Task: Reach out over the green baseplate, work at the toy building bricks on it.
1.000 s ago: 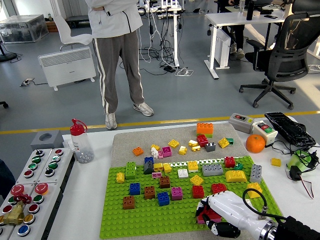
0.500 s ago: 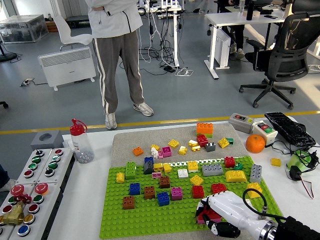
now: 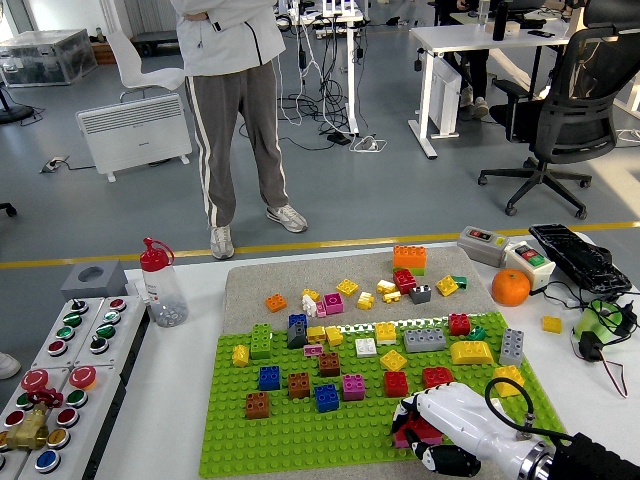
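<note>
Shoe tip [image 3: 6, 364], white, now shows at the left edge beside the grey button panel [image 3: 62, 378], less far in than half a second ago; nothing else has shifted; the clear plastic bottle with a red cap [image 3: 160, 283] stands left of the flat studded green baseplate [image 3: 300, 425], which lies at the table's middle with small coloured toy bricks [image 3: 327, 397] scattered over it; at the baseplate's near right corner the white right hand [image 3: 445, 427] lies low, fingers [image 3: 412, 415] curled round a red brick [image 3: 418, 432], black forearm running off to the lower right; a round orange fruit [image 3: 511, 287] sits further right.
</note>
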`<move>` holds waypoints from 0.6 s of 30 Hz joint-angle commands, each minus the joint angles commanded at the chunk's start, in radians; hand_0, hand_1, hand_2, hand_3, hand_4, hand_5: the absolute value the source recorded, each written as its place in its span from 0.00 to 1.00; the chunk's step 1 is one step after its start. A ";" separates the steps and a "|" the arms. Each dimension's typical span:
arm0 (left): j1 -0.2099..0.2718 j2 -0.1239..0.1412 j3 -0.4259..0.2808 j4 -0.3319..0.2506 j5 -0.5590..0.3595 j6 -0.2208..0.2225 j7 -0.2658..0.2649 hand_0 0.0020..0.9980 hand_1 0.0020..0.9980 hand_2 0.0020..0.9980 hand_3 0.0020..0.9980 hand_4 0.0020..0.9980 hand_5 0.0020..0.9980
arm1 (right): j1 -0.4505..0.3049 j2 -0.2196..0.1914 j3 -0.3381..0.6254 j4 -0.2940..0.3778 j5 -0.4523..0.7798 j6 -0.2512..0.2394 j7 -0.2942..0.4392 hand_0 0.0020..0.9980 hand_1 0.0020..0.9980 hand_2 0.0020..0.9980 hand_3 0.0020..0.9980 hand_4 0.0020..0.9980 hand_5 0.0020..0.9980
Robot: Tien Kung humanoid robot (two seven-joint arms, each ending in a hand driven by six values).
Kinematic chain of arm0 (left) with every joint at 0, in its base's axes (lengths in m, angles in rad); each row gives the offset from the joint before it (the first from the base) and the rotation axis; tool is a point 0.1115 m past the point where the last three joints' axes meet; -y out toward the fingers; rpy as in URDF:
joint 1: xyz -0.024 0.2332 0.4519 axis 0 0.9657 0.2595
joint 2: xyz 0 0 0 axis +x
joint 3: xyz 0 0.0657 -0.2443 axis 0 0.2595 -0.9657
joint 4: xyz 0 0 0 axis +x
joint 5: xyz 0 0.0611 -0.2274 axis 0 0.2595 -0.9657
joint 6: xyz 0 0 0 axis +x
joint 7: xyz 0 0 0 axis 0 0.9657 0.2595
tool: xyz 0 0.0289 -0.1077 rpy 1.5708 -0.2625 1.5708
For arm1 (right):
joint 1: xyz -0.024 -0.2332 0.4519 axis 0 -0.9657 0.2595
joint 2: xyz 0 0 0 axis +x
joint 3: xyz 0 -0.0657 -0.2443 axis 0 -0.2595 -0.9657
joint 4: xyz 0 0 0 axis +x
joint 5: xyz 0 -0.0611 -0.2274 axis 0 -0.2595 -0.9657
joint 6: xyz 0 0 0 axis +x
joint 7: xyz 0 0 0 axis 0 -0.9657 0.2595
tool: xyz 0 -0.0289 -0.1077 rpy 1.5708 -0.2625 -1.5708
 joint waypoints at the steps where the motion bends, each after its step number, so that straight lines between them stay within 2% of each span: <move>1: 0.000 0.000 0.000 0.000 0.000 0.000 0.000 0.66 0.61 0.57 0.45 0.23 1.00 | -0.001 -0.001 0.006 0.004 -0.002 0.000 0.000 0.56 0.63 0.62 0.58 0.35 0.16; 18: 0.004 -0.001 -0.005 0.000 0.007 0.001 0.003 0.66 0.61 0.57 0.45 0.24 1.00 | -0.019 -0.018 0.046 0.042 -0.024 0.000 -0.006 0.56 0.63 0.62 0.58 0.35 0.15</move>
